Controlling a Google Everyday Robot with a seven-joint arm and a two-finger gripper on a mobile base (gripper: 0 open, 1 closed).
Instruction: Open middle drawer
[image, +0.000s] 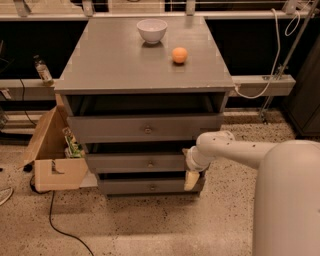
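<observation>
The grey cabinet (140, 70) has three grey drawers. The middle drawer (130, 163) has a wide flat front and a small round knob (150, 163). It stands a little behind the top drawer's front. My gripper (191, 175) hangs at the right end of the middle drawer, at the cabinet's right front corner, with one pale fingertip (191, 181) pointing down over the bottom drawer's right end. It is well to the right of the knob.
The top drawer (145, 128) is pulled out; the bottom drawer (150, 186) is below. A white bowl (152, 30) and an orange (180, 55) sit on the cabinet top. An open cardboard box (52, 155) stands at the left, with a cable on the floor.
</observation>
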